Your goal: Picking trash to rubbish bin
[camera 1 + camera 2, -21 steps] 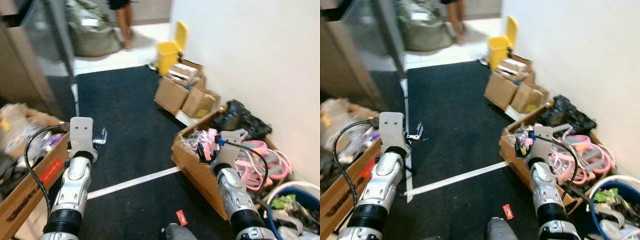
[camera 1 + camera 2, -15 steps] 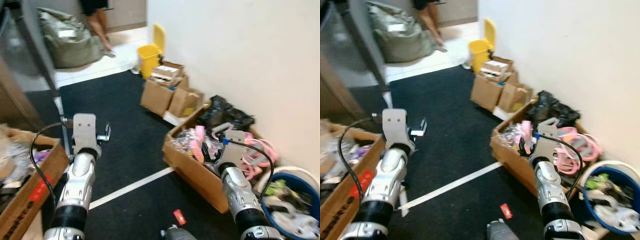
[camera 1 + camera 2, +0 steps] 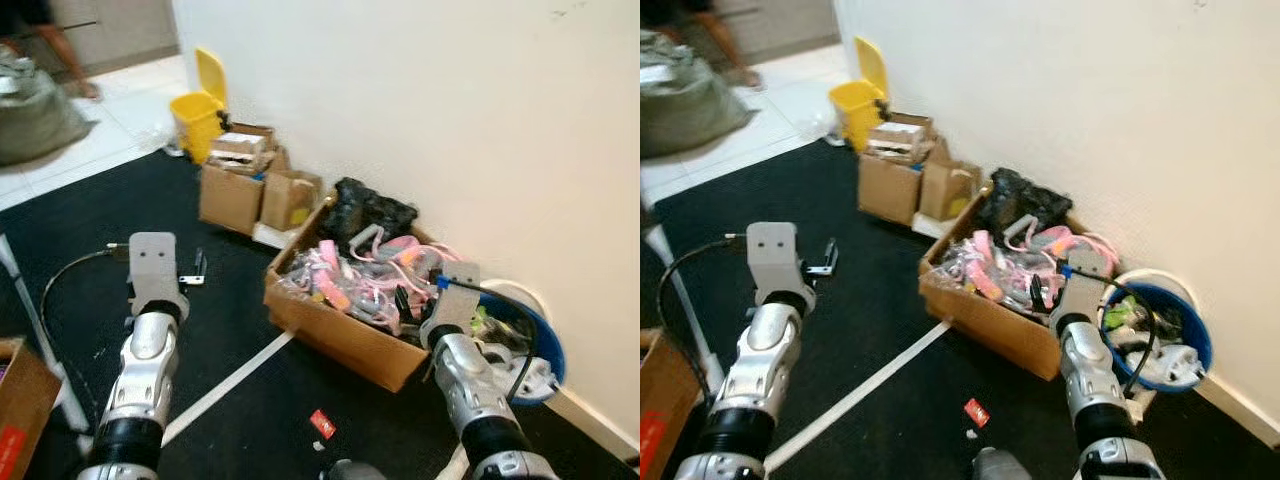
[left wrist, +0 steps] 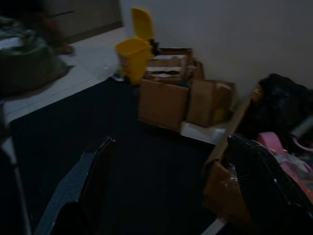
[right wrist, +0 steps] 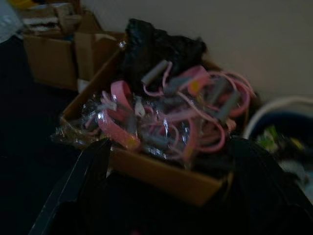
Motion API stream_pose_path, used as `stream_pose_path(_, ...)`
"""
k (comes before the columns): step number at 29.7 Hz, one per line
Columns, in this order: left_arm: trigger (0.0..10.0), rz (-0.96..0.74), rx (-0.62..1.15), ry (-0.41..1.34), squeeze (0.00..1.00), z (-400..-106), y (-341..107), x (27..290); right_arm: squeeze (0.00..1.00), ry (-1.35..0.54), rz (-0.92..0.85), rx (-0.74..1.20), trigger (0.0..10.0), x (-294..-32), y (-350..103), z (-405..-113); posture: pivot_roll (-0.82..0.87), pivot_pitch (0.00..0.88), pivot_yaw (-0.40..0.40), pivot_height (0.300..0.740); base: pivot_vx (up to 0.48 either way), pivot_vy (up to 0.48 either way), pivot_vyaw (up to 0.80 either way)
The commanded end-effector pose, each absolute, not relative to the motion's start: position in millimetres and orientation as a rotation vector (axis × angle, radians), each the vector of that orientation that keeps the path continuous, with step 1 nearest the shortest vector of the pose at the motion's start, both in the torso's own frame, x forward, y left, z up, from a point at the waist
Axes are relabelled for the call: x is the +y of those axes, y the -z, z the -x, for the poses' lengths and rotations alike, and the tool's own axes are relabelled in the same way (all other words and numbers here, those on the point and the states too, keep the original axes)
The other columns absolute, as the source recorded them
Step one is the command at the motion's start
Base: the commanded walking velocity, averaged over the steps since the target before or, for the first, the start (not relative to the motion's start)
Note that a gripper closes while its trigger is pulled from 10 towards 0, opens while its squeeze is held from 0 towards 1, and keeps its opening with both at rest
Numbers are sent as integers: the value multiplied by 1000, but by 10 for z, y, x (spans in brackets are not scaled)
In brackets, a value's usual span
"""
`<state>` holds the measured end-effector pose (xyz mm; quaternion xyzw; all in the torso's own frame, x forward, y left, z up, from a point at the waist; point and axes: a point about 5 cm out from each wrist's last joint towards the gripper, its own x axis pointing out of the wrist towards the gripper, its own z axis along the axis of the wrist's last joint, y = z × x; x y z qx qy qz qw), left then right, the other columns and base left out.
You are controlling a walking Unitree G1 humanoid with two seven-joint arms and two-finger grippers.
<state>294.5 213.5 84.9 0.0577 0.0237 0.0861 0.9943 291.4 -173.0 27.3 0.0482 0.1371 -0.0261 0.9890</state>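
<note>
A small red scrap of trash (image 3: 322, 424) lies on the black carpet between my two arms, close in front of me. A yellow rubbish bin (image 3: 200, 105) with its lid up stands far off against the white wall. My left gripper (image 3: 193, 270) is held out over the carpet, open and empty; the left wrist view shows its fingers (image 4: 93, 166) spread wide, pointing toward the bin. My right gripper (image 3: 405, 303) hovers at the near edge of a cardboard box of pink and grey items (image 3: 340, 335), open with nothing in it.
A blue bucket (image 3: 548, 352) full of rubbish stands right of the big box. A black bag (image 3: 370, 210) and small cardboard boxes (image 3: 235, 190) line the wall. White tape (image 3: 225, 385) crosses the carpet. Another carton (image 3: 15, 400) sits lower left. A person's legs (image 3: 60, 60) and a grey sack (image 3: 30, 110) are far left.
The camera has swung to the right, so the boxes, bin and bucket have slid left in the picture. Both arms keep the same raised pose, grippers still open.
</note>
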Motion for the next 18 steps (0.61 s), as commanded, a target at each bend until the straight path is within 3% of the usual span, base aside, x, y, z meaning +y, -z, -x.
stream_pose_path(1, 10000, -124, 60, -175, 0, -2941, -821, 2134, 0, 53, -95, 292, 10000, -1733, -246, -2900, 15, 11, -21, 740, 0, 0, -800)
stream_pose_path(10, 10000, -119, 75, -99, 0, -2961, -747, 1857, 0, 97, -74, 289, 10000, -1913, -276, -2906, -26, 12, -10, 740, 0, 0, -800)
stream_pose_path(18, 10000, -112, 76, -126, 0, -2951, -740, 1894, 0, 101, -90, 283, 10000, -1863, -309, -2919, -24, 18, -25, 740, 0, 0, -800)
